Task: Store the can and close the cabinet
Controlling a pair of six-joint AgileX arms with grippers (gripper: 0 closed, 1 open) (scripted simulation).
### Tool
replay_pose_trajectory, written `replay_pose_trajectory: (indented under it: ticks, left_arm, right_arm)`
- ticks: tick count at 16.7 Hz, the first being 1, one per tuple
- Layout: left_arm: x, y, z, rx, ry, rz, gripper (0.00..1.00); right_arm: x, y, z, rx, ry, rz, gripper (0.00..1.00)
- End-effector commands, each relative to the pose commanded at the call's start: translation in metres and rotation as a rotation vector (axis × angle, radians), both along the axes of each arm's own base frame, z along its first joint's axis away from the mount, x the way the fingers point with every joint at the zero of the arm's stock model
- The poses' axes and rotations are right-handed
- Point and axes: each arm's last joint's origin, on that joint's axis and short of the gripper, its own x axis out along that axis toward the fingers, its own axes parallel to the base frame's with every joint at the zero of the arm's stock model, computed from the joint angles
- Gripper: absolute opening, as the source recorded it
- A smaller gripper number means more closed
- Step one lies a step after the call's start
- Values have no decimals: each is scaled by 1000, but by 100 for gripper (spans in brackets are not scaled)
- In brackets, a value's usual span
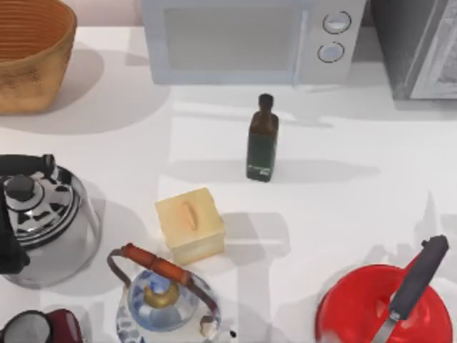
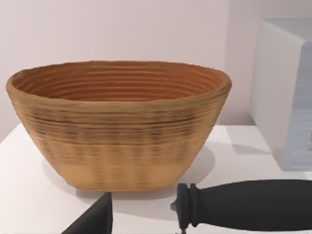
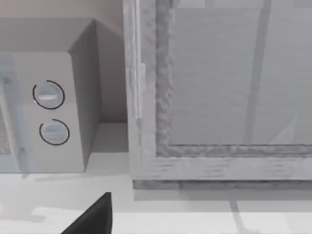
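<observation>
Red pot (image 1: 350, 309), upright cabinet (image 1: 418, 43) beyond.

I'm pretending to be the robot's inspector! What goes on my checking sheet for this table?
Surface: white table, with shadows across it.
Job's things: cabinet at the back right corner; its door is closed.
Clutter: dark green bottle upright mid-table; yellow box in front of it; silver kettle at the left; blue-and-white teapot at the front; red pan front right.
Hands: left hand's finger faces the basket; right hand's finger faces the cabinet.
Cables: nothing seen.
Surroundings: microwave at the back, a plain wall behind it.
</observation>
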Motion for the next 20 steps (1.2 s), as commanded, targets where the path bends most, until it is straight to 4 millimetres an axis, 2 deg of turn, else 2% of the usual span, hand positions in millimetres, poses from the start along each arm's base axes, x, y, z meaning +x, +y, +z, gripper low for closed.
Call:
replay_pose_trajectory:
  ticks: [2,4,7,14,17,20]
  left_arm:
    - [0,0,0,0,0,0,100]
    - [0,0,0,0,0,0,100]
    - [0,0,0,0,0,0,100]
    - [0,0,0,0,0,0,100]
    - [0,0,0,0,0,0,100]
    - [0,0,0,0,0,0,100]
  right_arm:
    - [-4,0,-27,0,-34,7,100]
    - [-6,0,-45,-1,-58,13,100]
    - [-6,0,-54,-1,-69,16,100]
    - [-4,-3,-49,-1,-74,12,100]
    - [2,-12,-31,-5,-116,6,100]
    - [16,-29,-7,-24,-163,12,100]
